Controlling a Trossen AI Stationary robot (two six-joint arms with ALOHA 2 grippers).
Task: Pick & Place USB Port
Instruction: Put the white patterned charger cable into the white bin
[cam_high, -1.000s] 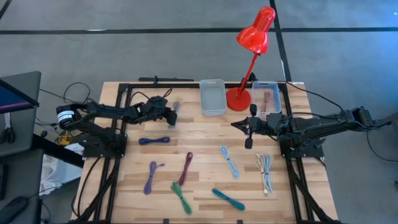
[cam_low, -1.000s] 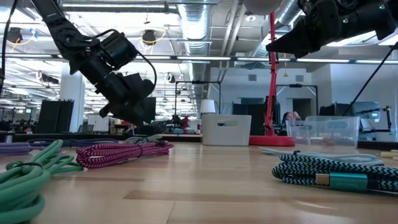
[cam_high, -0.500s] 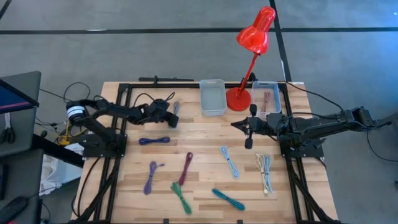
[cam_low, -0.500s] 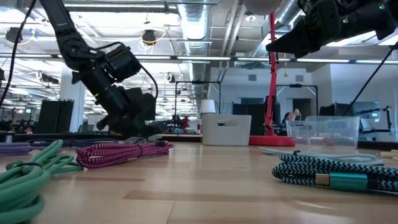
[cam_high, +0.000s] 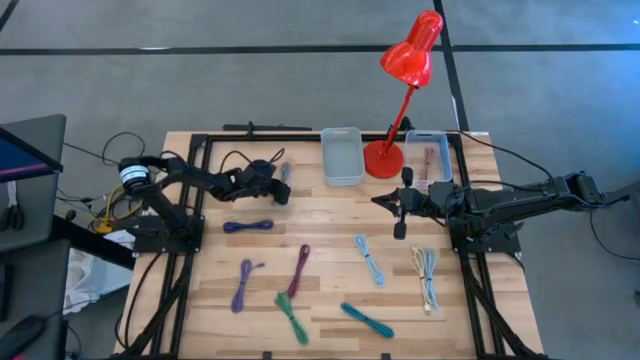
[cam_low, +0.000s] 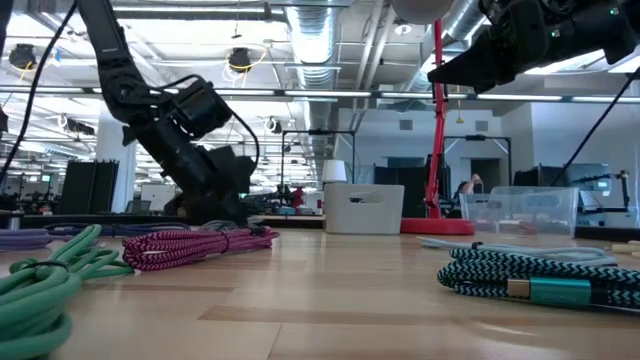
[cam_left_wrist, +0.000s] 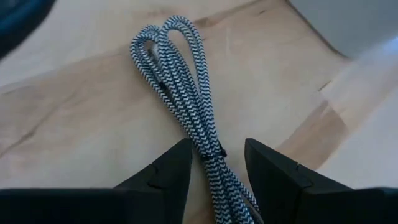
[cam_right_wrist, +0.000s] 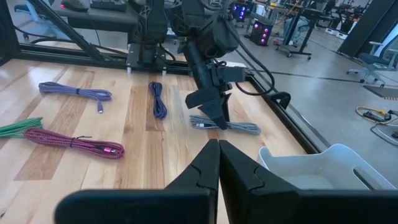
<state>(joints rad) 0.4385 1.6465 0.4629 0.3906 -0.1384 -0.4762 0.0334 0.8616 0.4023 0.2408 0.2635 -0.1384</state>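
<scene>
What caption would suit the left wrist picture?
Left hand, fingers apart, straddles a black-and-white braided cable lying on the wooden table.

A red desk lamp stands at the table's far edge, its base between two clear bins

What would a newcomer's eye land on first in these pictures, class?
Probably the red lamp leaning over the table's far edge, between two clear bins. Next, the colourful bundled cables scattered across the wooden table. At far left, the left gripper straddles a black-and-white braided cable.
</scene>
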